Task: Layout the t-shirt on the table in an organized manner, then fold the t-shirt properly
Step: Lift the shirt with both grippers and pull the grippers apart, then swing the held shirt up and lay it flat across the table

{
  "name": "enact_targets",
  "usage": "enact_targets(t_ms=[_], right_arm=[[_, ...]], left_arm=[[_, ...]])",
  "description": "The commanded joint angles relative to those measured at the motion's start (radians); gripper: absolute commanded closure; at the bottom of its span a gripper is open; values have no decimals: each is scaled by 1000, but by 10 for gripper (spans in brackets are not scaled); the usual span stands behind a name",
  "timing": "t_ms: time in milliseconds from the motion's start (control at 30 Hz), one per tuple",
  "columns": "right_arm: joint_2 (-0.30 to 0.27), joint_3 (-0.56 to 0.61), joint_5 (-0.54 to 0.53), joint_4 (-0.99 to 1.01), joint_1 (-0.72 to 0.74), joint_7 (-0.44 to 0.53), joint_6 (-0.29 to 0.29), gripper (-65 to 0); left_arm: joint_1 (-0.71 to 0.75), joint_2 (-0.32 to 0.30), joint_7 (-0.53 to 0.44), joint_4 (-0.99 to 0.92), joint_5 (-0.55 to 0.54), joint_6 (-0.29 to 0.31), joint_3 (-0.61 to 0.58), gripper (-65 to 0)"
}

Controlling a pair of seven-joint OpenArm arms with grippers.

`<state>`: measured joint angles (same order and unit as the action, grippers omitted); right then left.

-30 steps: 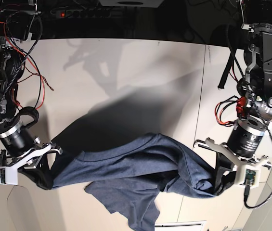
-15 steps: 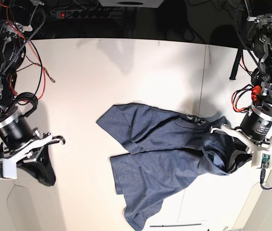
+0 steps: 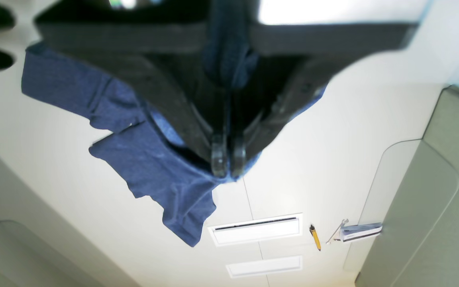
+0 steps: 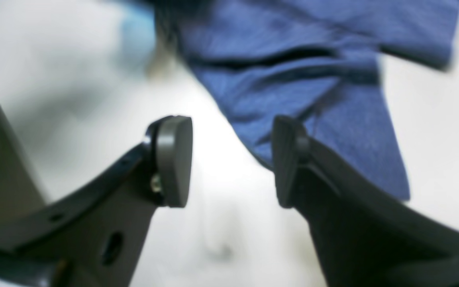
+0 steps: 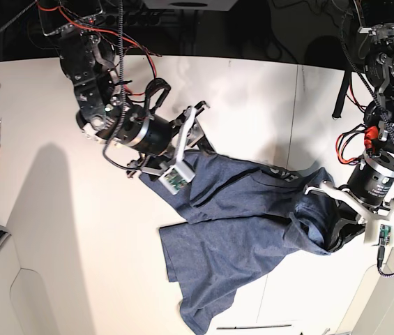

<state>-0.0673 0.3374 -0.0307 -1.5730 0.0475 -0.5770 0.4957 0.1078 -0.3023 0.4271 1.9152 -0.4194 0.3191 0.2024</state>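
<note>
The t-shirt point(image 5: 238, 230) lies crumpled on the worktop point(image 5: 266, 105), its right end gathered up in the left pincer point(image 3: 228, 161), whose jaws are clamped tight on the cloth. The right pincer point(image 4: 233, 163) hangs with jaws spread and apparently empty above the shirt's upper-left edge, though its wrist view is blurred.

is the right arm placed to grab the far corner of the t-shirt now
Not yet. The right gripper is open but still high up and to one side of the t-shirt corner, nothing between them on the table. The left gripper is shut on the opposite end.
</note>
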Motion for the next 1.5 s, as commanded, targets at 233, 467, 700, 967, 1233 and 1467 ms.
enact_targets(t_ms=[233, 467, 700, 967, 1233, 1467], right_arm=[[4, 322, 516, 166, 220, 110, -274, -310], [79, 417, 543, 488, 407, 110, -238, -310], [154, 418, 545, 645, 491, 165, -261, -310], [157, 418, 520, 645, 511, 177, -265, 0], [133, 418, 613, 587, 511, 111, -412, 0], [6, 417, 579, 191, 471, -162, -413, 0]], left_arm=[[-10, -11, -18, -1, -10, 0, 4, 0], [-10, -11, -18, -37, -10, 7, 4, 0], [-10, -10, -19, -58, -11, 8, 4, 0], [-10, -11, -19, -59, -11, 8, 4, 0], [-11, -11, -19, -59, -10, 8, 4, 0], [-10, -11, -19, -60, 17, 7, 4, 0]])
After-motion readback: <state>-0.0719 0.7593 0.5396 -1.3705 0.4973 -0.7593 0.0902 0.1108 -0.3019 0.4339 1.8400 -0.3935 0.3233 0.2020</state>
